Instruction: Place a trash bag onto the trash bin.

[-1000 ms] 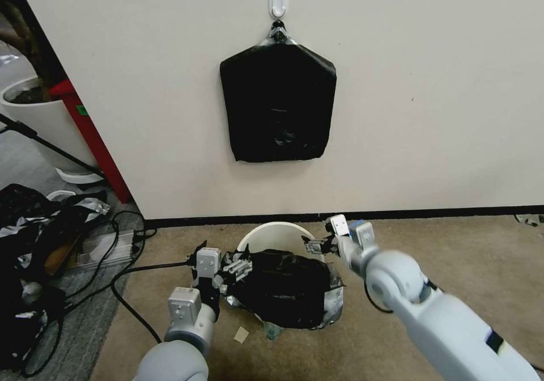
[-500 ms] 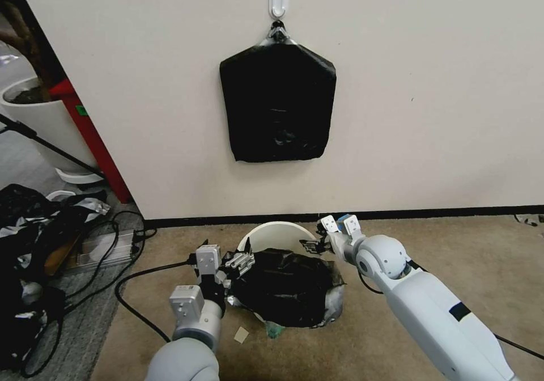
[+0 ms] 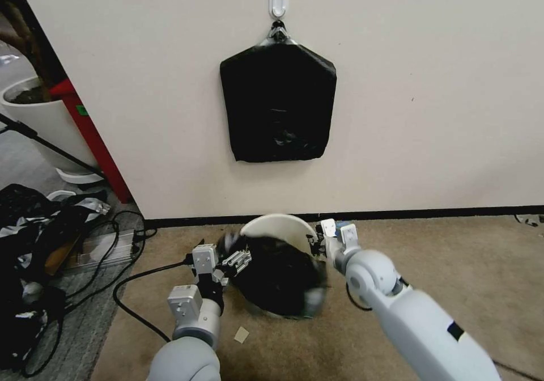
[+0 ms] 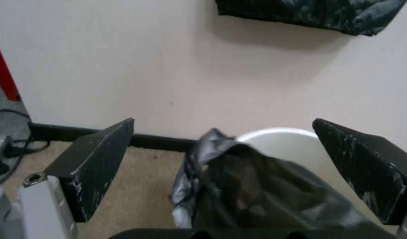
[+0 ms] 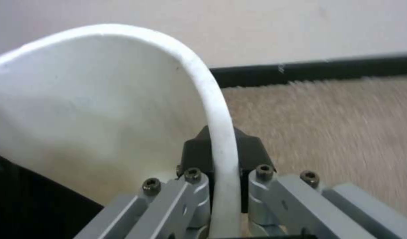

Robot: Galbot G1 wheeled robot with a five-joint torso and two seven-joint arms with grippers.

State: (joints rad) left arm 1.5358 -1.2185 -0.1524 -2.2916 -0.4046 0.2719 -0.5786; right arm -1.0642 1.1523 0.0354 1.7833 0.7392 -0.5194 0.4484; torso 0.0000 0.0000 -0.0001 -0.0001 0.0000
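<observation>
presently the trash bin [image 3: 277, 231] stands upright on the carpet just in front of the wall, its mouth facing up. the trash bag [image 3: 277, 276] is draped over the near part of the bin, while the far rim is bare and cream-white.

right end effector [image 3: 322, 244]: clamped on the bin's rim at the right side. the right wrist view confirms it, with the rolled rim [image 5: 221, 132] running between the closed fingers.

left end effector [image 3: 235, 261]: at the left edge of the bag. in the left wrist view its two dark fingers [image 4: 97, 166] stand spread wide, the bunched bag film [image 4: 239, 179] lying between them without visible contact, so it grips nothing.

assessment of the step in hand: the bag mouth is not yet seated around the rim. to do this well, the right grip should hold the bin steady and not twist it. the left end effector should close on a single layer at the bag's edge, then draw it over the bare far rim. the film looks thin and slippery, so a shallow pinch may slip, and a hard pull may tear it or drag the bin.
</observation>
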